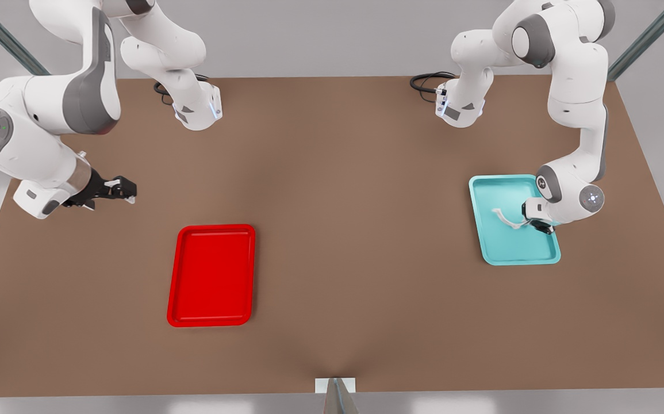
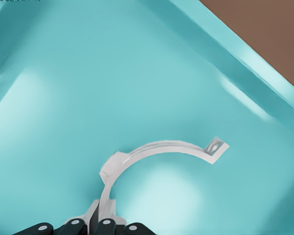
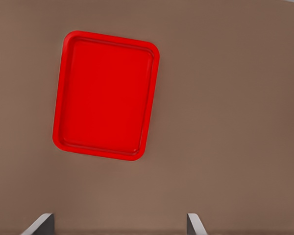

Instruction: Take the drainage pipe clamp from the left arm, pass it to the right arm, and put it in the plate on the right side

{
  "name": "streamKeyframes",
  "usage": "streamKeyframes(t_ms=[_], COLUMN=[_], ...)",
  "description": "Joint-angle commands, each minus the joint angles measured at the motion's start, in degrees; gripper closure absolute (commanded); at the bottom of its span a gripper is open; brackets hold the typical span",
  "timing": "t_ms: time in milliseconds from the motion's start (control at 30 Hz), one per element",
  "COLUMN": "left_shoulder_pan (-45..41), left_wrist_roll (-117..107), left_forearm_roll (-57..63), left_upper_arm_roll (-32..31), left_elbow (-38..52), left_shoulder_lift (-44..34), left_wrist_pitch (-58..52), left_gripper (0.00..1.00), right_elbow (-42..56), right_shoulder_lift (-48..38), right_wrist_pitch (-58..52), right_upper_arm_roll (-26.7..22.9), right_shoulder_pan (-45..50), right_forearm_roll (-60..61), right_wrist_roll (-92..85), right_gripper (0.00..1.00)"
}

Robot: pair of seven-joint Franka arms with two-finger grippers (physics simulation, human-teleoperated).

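**Clamp gripped at one end, still down in the teal tray**

The left hand (image 1: 540, 224) sits at about 3 o'clock in the front view, low over the teal tray (image 1: 513, 253), its fingers (image 2: 99, 213) closed on one end of the drainage pipe clamp (image 2: 157, 149). The clamp lies inside the tray, its arc curving away from the hand to a free tab with a small hole. Whether it rests on the tray floor or is just off it cannot be told.

The right hand (image 1: 122, 190) waits at about 9 o'clock above the bare desk (image 1: 354, 230), fingers (image 3: 39, 224) spread apart and holding nothing. The plate (image 1: 211, 276) lies at about 7 o'clock, well apart from the teal tray.

The clamp looks light, thin and fairly stiff, probably smooth plastic, so it may pivot or slip in a narrow pinch. For the handover, the free tab or the middle of the arc seems the best place for the right hand to grip.
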Motion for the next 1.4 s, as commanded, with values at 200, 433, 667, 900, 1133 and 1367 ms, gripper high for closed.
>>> streamKeyframes(t_ms=[200,433,667,900,1133,1367], left_shoulder_pan=[0.0,-0.97,-5.27,-19.24,-28.3,-29.97], left_wrist_roll=[6.92,3.15,-40.7,-85.52,-105.49,-102.06], left_forearm_roll=[-0.06,0.9,-2.87,-2.26,-2.52,-2.61], left_upper_arm_roll=[0.03,0.03,-10.51,-18.78,-20.98,-21.24], left_elbow=[0.51,3.24,28.64,49.02,63.18,64.68], left_shoulder_lift=[1.19,-1.79,-0.57,12.61,21.23,22.37], left_wrist_pitch=[-0.63,-7.92,-34.03,-34.99,-34.64,-34.82], left_gripper=[0.79,0.79,0.79,0.79,0.79,0.79], right_elbow=[0.07,-0.02,-0.11,6.22,4.02,1.12], right_shoulder_lift=[0.04,0.04,1.71,15.86,21.66,22.98], right_wrist_pitch=[-0.04,-0.13,0.66,15.51,32.21,40.47], right_upper_arm_roll=[0.0,0.0,0.35,0.35,0.35,0.35], right_shoulder_pan=[0.04,0.04,1.71,16.12,24.92,28.7], right_forearm_roll=[0.16,0.16,0.86,4.99,13.25,15.45], right_wrist_roll=[0.23,0.22,0.22,-0.13,0.84,0.84], right_gripper=[0.0,0.0,0.0,0.0,0.0,0.0])
